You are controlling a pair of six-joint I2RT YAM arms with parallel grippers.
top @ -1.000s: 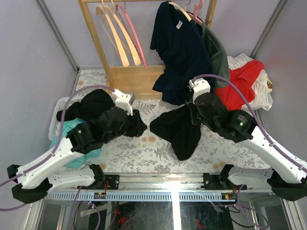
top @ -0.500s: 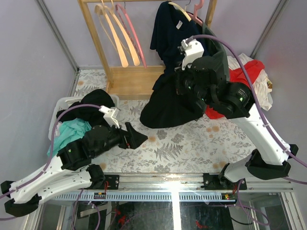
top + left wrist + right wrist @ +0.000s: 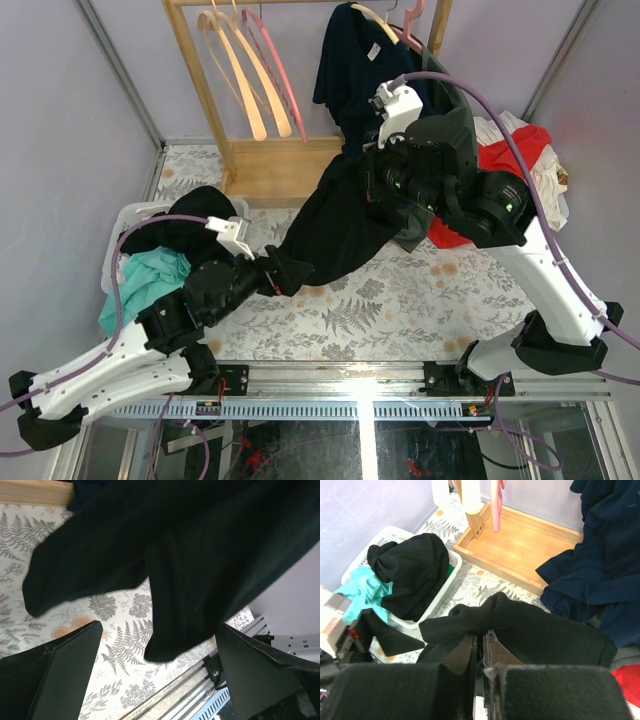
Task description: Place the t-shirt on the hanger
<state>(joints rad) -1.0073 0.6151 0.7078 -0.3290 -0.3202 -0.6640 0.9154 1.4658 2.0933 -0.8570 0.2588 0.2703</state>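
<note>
The right jaws pinch shut on the black fabric t-shirt (image 3: 335, 225) at upper centre. The left jaws gape wide, its lower end hanging between them, above the fern-printed desk (image 3: 400, 300).

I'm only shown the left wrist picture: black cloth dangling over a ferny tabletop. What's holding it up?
Observer: The right gripper, raised near the wooden rack, has its fingers shut on a fold of the black t-shirt.
Operator: Where's the hanger?
Observer: The pink hanger hangs bare on that rack, at the back left, beside two pale ones.
Operator: Anything else around?
Observer: A white basket on the left holds black and teal clothes.
</note>
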